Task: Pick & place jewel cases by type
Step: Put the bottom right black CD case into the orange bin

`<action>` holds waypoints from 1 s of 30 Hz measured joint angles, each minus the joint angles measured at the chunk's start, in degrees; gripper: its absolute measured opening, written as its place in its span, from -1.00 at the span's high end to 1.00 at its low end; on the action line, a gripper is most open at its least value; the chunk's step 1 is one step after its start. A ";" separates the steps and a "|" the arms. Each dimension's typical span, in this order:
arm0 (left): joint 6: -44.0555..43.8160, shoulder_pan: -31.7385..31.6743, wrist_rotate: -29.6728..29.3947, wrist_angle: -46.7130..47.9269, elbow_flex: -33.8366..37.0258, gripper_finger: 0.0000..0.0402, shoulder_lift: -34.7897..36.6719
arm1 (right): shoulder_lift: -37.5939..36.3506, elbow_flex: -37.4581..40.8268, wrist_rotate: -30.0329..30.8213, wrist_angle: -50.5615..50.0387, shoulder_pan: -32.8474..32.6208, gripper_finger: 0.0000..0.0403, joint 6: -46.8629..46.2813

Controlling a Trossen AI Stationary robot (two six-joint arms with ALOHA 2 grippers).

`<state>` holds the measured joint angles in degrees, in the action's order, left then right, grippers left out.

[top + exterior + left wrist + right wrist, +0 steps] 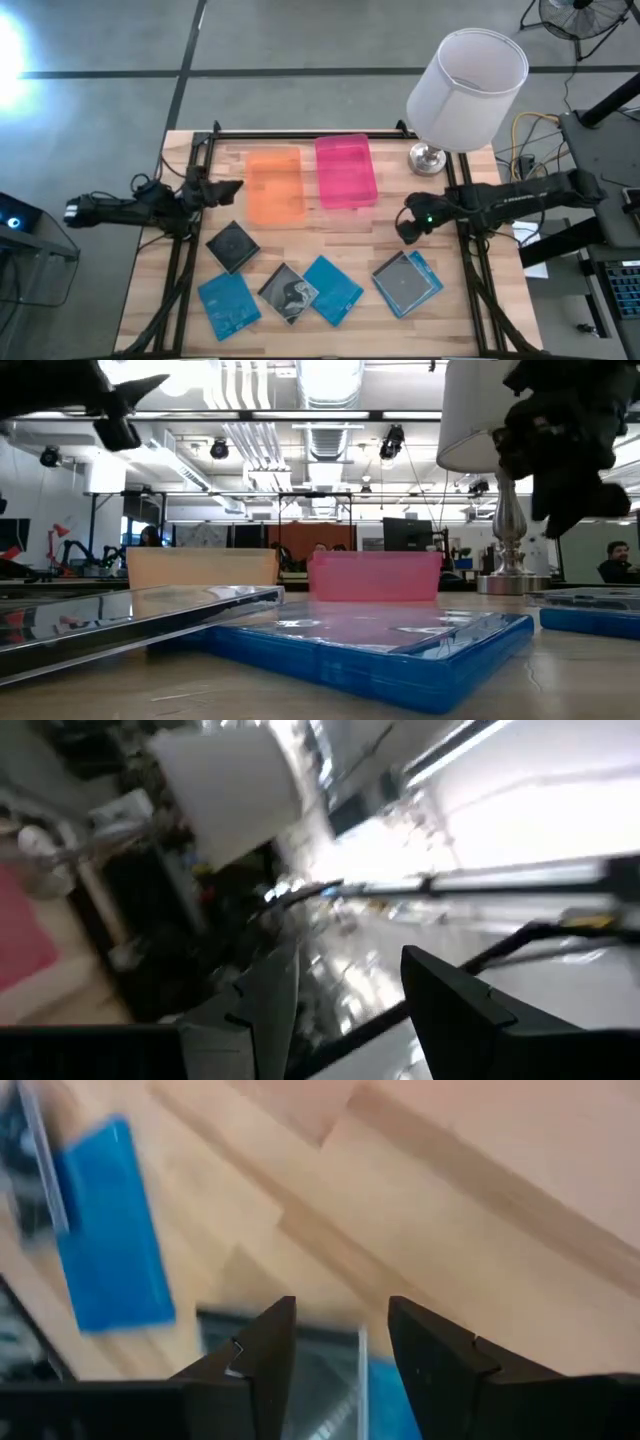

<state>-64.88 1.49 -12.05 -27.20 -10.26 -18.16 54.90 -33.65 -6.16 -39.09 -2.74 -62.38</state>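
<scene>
Six jewel cases lie along the near half of the wooden desk [450, 330]: a black case [232, 245] toward the left, a blue case [229, 302] at the front left, a dark case with a pale insert [290, 292] beside it, a second blue case [332, 290] touching that one, and a clear-lidded case on another blue case [407, 281] to the right. Behind them an orange tray [274, 187] and a pink tray [345, 170] stand side by side, both empty, with a white-shaded lamp [466, 88] at the far right corner. The right tool [408, 226] hangs above the desk just behind the clear-lidded case, fingers parted narrowly and holding nothing. The left tool [228, 190] is moving at the left edge next to the orange tray, raised off the desk, fingers slightly apart and empty
</scene>
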 joint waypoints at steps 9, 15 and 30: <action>6.52 5.56 7.08 9.21 -16.45 0.19 -28.09 | -2.24 -1.01 -8.72 -10.20 -3.83 0.21 -5.28; 12.74 7.97 7.33 10.85 -28.91 0.19 -44.12 | -5.29 -0.15 -8.74 -12.42 -14.42 0.20 -22.71; 19.47 6.76 12.61 23.11 -42.98 0.19 -60.15 | -0.94 3.32 -1.33 0.22 -41.44 0.19 -50.94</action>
<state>-45.41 8.25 0.56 -4.09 -53.25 -78.31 53.96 -30.33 -7.49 -38.87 -44.19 -113.32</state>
